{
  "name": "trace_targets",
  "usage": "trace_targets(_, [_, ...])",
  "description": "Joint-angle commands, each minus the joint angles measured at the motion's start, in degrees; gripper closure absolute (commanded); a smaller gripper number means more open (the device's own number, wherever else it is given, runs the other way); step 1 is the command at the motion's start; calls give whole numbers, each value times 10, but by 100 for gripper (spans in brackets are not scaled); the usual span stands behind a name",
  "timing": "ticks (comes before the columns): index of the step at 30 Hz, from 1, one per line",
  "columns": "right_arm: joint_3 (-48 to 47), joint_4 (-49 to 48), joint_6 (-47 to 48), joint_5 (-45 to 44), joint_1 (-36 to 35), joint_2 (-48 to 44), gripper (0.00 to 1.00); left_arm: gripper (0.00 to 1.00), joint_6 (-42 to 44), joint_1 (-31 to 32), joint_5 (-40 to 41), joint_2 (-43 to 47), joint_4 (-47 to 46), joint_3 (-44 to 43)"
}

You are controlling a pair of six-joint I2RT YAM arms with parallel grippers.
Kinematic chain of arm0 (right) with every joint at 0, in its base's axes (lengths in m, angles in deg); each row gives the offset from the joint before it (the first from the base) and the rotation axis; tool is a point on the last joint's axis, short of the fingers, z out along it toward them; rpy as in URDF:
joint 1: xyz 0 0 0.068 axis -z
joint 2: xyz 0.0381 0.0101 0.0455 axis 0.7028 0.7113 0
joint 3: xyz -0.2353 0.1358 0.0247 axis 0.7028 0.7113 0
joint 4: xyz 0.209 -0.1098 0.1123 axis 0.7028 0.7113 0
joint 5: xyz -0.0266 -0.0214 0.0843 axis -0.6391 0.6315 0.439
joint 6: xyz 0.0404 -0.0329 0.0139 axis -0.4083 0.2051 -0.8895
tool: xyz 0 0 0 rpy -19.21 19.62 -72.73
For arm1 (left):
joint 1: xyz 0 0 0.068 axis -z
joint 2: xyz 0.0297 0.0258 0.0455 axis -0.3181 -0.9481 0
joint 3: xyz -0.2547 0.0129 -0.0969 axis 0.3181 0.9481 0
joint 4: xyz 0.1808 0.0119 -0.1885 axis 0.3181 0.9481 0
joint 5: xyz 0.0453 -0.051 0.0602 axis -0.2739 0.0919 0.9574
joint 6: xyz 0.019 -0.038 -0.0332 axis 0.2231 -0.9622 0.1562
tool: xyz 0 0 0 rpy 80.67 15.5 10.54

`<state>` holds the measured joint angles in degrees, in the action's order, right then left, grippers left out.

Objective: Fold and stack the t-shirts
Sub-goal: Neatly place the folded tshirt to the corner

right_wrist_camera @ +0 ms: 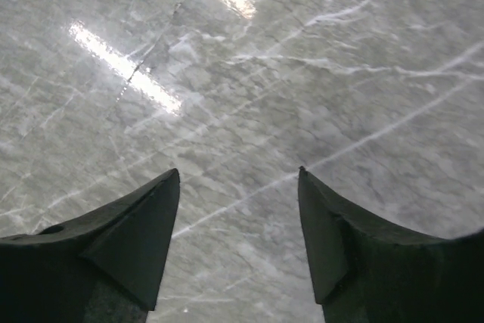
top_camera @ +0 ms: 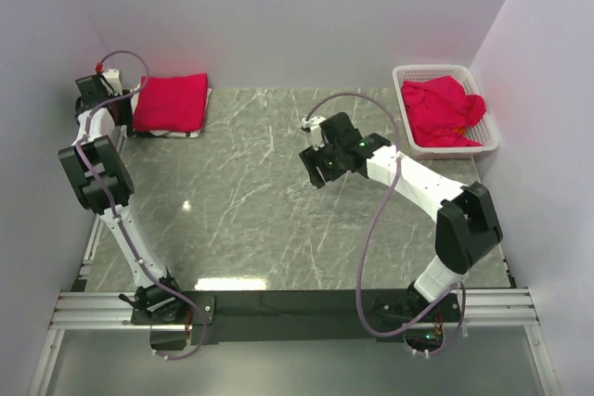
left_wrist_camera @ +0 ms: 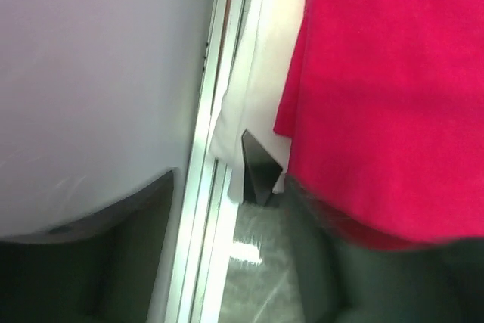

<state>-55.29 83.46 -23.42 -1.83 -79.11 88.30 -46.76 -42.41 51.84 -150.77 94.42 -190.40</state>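
Note:
A folded red t-shirt (top_camera: 170, 102) lies at the table's far left corner on top of a white t-shirt (top_camera: 188, 134) with black print. More crumpled red t-shirts (top_camera: 444, 110) fill the white basket (top_camera: 405, 75) at the far right. My left gripper (top_camera: 100, 88) is just left of the stack. In the left wrist view it (left_wrist_camera: 238, 209) is open and blurred, with the red shirt's edge (left_wrist_camera: 386, 96) and the white cloth (left_wrist_camera: 257, 73) just ahead of it. My right gripper (top_camera: 316, 166) hangs open and empty over the table's middle; in its wrist view (right_wrist_camera: 238, 175) only marble shows.
The grey marble table (top_camera: 251, 210) is walled on the left, back and right. A metal rail (left_wrist_camera: 206, 187) runs along the left edge beside the stack. The arm bases sit on the near rail (top_camera: 297, 308).

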Motion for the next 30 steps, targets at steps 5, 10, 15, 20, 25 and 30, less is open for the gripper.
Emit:
trace_targets(5, [39,-18,13,-15,61,-122,21,1,-19,8,-83,173,68,-2])
trace_targets(10, [64,-13,4,11,141,-183,17,1,-32,43,-91,262,151,12])
trace_targets(15, [107,-13,-12,49,218,-245,13,0,-41,91,-110,357,174,107])
trace_targets(20, [164,2,-12,68,263,-263,13,1,-35,170,-76,443,127,283])
trace_targets(25, [211,3,3,70,271,-269,13,0,-40,205,-95,498,113,397])
trace_targets(30, [234,2,5,73,272,-282,13,1,-55,219,-89,538,88,472])
